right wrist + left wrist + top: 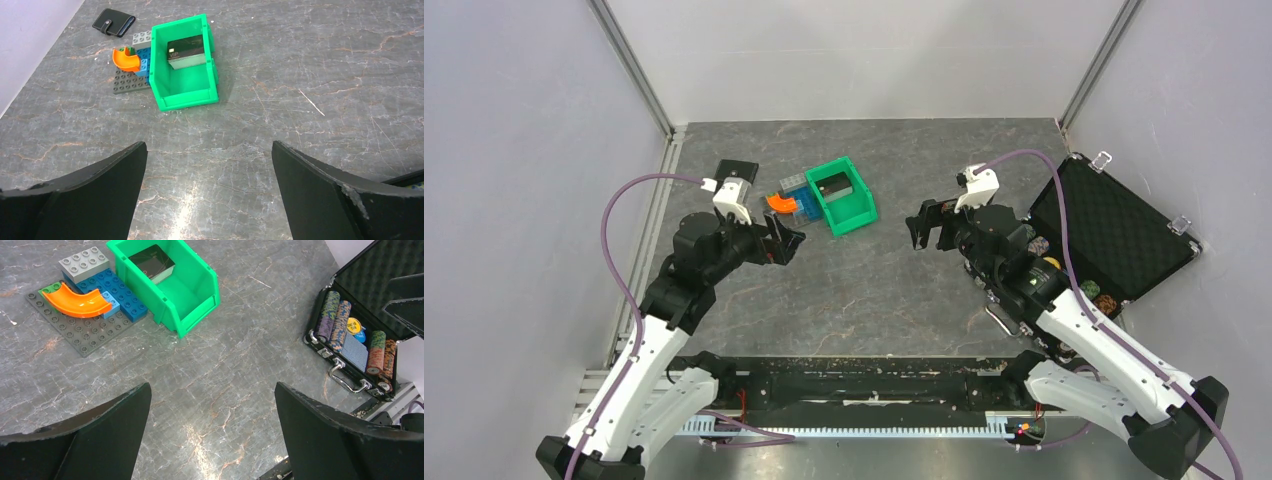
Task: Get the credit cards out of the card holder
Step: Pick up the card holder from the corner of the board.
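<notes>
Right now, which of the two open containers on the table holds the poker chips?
The black foam-lined case, lid raised, with chips racked in rows along its base; the green bin has none.

A dark grey table top (874, 300) with pale marble-like veins fills the middle of the frame, enclosed at left, top and right by plain pale walls (864, 50), with metal posts (629, 62) in both upper corners.

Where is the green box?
In the top view the green bin sits toward the table's back, just left of centre, right beside the toy bricks on its left.
</notes>
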Motion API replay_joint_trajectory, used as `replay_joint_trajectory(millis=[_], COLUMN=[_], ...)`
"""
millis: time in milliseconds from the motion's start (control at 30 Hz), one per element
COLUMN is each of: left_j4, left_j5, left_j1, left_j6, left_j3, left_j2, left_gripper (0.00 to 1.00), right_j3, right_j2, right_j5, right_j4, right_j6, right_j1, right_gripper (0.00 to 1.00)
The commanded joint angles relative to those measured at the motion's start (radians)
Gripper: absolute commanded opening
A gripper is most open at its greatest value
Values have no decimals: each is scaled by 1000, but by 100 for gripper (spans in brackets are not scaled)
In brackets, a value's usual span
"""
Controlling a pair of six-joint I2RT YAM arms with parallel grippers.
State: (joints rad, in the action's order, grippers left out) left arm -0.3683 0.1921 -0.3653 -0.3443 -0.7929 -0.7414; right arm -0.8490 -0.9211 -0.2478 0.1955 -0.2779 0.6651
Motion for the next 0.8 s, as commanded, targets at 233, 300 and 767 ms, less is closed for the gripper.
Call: replay_joint_trajectory(millis=[233, 300, 767], left_j4=[15, 12, -41], left_j5=[-19, -34, -225], left_j1=[4, 3, 171], left_j6=[-23, -23, -307], left_j3=[-19, -17, -105], left_j2=[5, 7, -198], left_gripper=[100, 100, 100], right_j3=[-11, -8, 107], right_j2=[45, 50, 116], right_j5=[11, 17, 108], right_j4=[-37, -37, -127], right_j6=[-21, -20, -8], right_j1=[-1, -1, 0], right_gripper=[98, 98, 98])
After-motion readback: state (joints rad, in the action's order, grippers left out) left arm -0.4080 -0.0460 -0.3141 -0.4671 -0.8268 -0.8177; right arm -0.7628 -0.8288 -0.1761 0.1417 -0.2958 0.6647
